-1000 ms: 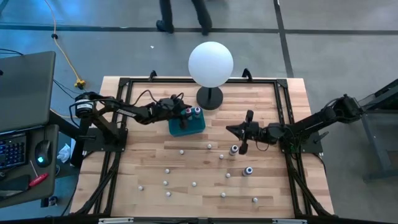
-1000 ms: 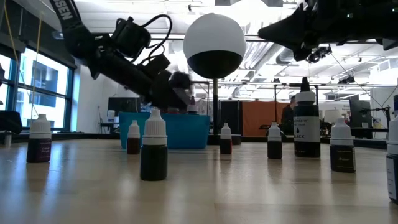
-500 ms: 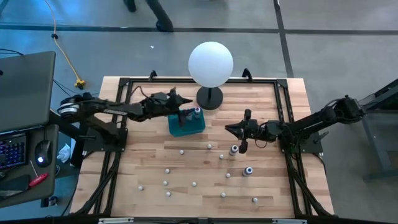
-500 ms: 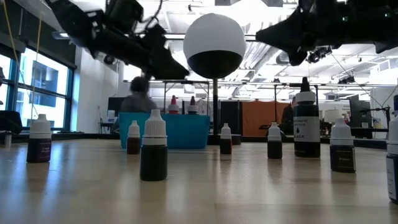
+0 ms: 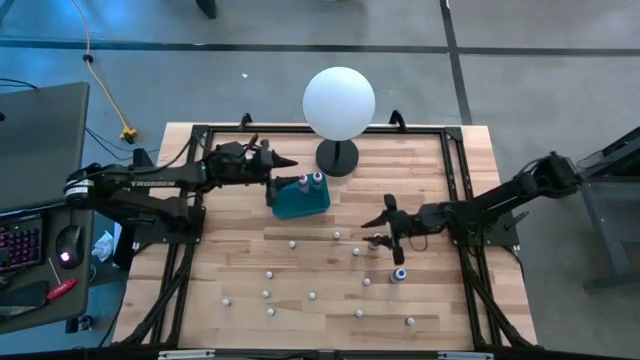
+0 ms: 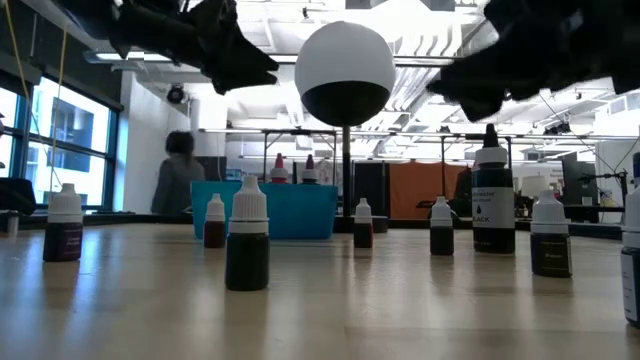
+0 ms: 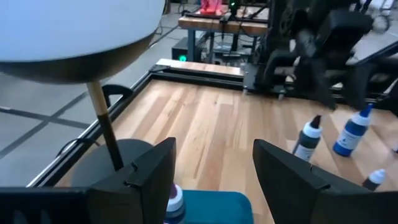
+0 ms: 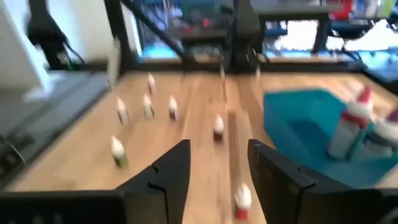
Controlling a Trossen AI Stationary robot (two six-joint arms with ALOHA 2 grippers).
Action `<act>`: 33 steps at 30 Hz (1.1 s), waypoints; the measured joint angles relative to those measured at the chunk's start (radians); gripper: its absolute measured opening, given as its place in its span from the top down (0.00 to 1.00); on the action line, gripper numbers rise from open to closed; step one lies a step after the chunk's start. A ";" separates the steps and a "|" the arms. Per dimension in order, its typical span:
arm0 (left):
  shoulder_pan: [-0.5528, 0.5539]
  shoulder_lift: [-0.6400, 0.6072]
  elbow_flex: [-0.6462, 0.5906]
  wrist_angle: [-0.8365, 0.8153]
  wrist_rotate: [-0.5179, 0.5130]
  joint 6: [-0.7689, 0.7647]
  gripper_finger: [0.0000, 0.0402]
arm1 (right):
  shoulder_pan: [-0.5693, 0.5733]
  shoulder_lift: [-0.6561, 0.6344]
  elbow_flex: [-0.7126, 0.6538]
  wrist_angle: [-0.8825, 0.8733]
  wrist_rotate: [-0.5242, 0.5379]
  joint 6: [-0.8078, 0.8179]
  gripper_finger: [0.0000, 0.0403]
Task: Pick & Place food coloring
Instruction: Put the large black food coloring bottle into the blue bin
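Note:
The teal tray [image 5: 300, 200] stands beside the globe's black stand, with two food coloring bottles [image 5: 310, 182] upright in it. Several more small bottles [image 5: 312, 296] stand scattered on the wooden table. My left gripper [image 5: 287, 162] hangs open above the tray's far left corner, and its wrist view looks over the tray [image 7: 214, 208] between its fingers [image 7: 144, 180]. My right gripper [image 5: 370, 223] is open at the table's middle right, pointing toward the tray. A white-capped bottle [image 8: 241, 202] stands low between its fingers [image 8: 166, 174], apart from both.
The big white globe [image 5: 339, 103] on its black stand [image 5: 337, 157] rises right behind the tray. A blue bottle [image 5: 399, 273] and a dark one [image 5: 376, 240] stand close to my right gripper. A black frame borders the table. A person moves in the room behind.
My left gripper has risen from just over the tray and drawn back toward the table's left edge; the two bottles stay upright in the tray. My right gripper has shifted a little toward the near edge and sunk slightly, tipping as it went.

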 joint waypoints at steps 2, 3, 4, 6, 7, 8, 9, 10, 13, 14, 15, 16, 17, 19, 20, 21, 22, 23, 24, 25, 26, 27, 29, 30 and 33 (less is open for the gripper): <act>0.000 0.001 0.000 -0.001 0.011 -0.001 0.47 | 0.007 0.021 0.000 -0.022 0.024 0.020 0.61; 0.000 0.001 0.000 0.000 0.012 0.000 0.47 | 0.007 0.033 0.000 -0.034 0.027 0.041 0.60; 0.000 0.001 0.000 0.003 0.011 0.000 0.47 | 0.007 0.048 0.000 -0.042 0.027 0.061 0.60; 0.000 0.001 0.000 0.004 0.007 0.000 0.47 | 0.007 0.079 0.000 -0.050 0.027 0.086 0.60; 0.000 0.001 0.000 0.001 0.008 0.000 0.47 | 0.008 0.094 0.000 -0.049 0.022 0.091 0.60; 0.000 0.001 0.000 0.002 0.008 0.000 0.47 | 0.009 0.107 0.000 -0.047 0.016 0.091 0.60; 0.000 0.001 0.000 0.004 0.008 0.000 0.47 | 0.009 0.120 0.000 -0.047 0.015 0.091 0.60; 0.000 0.001 0.000 0.006 0.007 0.000 0.47 | 0.009 0.133 0.000 -0.047 0.015 0.093 0.60; 0.000 0.001 0.000 0.004 0.007 0.000 0.47 | 0.009 0.170 0.000 -0.048 0.030 0.107 0.60; 0.000 0.001 0.000 0.003 0.007 0.000 0.47 | 0.009 0.181 0.000 -0.047 0.037 0.108 0.60; 0.000 0.001 0.000 0.001 0.007 0.000 0.47 | 0.009 0.192 0.000 -0.046 0.043 0.108 0.60; 0.000 0.001 0.000 0.000 0.006 0.000 0.47 | 0.009 0.202 0.000 -0.046 0.051 0.108 0.60; 0.000 0.001 0.000 0.000 0.005 0.000 0.47 | 0.009 0.212 0.000 -0.044 0.060 0.108 0.60; 0.000 0.001 0.000 0.001 0.004 0.000 0.47 | 0.009 0.226 0.000 -0.038 0.066 0.105 0.60; 0.000 0.001 0.000 0.000 0.004 0.000 0.47 | 0.009 0.230 0.000 -0.034 0.063 0.105 0.61; 0.000 0.001 0.000 0.000 0.004 0.000 0.47 | 0.009 0.234 0.000 -0.031 0.062 0.107 0.62; 0.000 0.001 0.000 0.000 0.004 0.000 0.47 | 0.009 0.238 0.000 -0.030 0.064 0.113 0.64; 0.000 0.001 0.000 0.001 0.004 0.000 0.47 | 0.009 0.239 0.000 -0.029 0.072 0.123 0.67; 0.000 0.001 0.000 0.001 0.004 0.000 0.47 | 0.009 0.239 0.000 -0.029 0.079 0.128 0.69; 0.000 0.001 0.000 0.000 0.004 0.000 0.47 | 0.008 0.240 0.000 -0.027 0.087 0.132 0.72; 0.000 0.002 0.000 0.000 0.004 0.000 0.47 | 0.006 0.240 0.000 -0.020 0.091 0.132 0.76; 0.000 0.002 0.000 0.001 0.004 0.000 0.47 | 0.005 0.241 0.000 -0.010 0.088 0.133 0.79; 0.000 0.002 0.000 0.001 0.004 0.000 0.47 | 0.002 0.243 -0.002 0.024 0.085 0.133 0.79; 0.000 0.002 0.000 0.001 0.004 0.000 0.47 | -0.001 0.243 -0.002 0.051 0.084 0.134 0.79; 0.000 0.002 0.000 0.001 0.011 -0.001 0.47 | -0.008 0.243 -0.001 0.161 0.106 0.130 0.79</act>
